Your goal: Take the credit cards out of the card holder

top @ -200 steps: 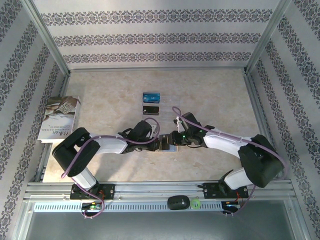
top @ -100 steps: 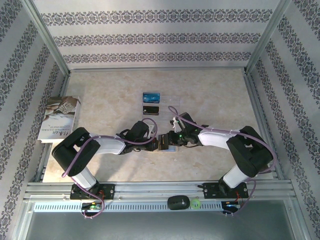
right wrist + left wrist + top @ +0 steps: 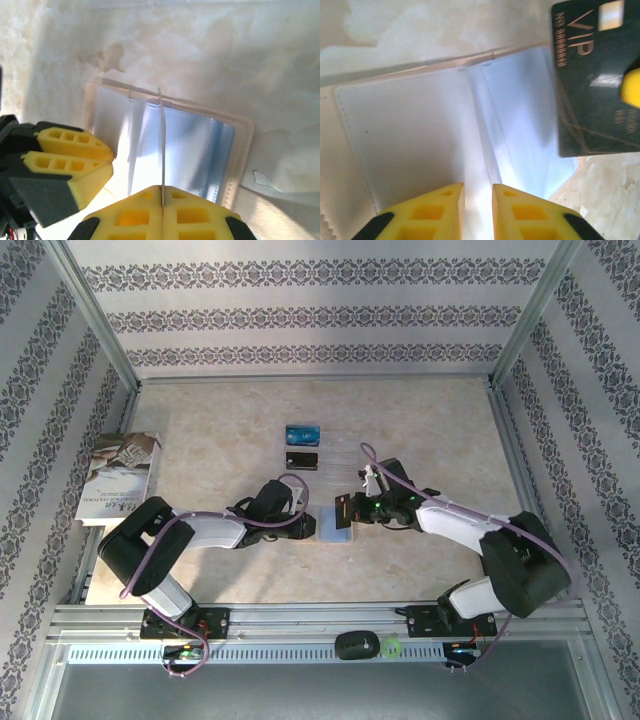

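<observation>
Card holder (image 3: 410, 135) — lies open on the table; your left gripper (image 3: 477, 192) over it, jaws slightly parted, empty. Your right gripper (image 3: 162, 195) — clamped on blackish card (image 3: 592, 85).

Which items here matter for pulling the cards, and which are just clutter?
Job: card holder; dark VIP card, pinched in right gripper; blue card; black card.
Lying about: book; black mouse-like object; green round thing.

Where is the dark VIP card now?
The dark card sits pinched in the right gripper above the open card holder, right of the left gripper in the top view.
</observation>
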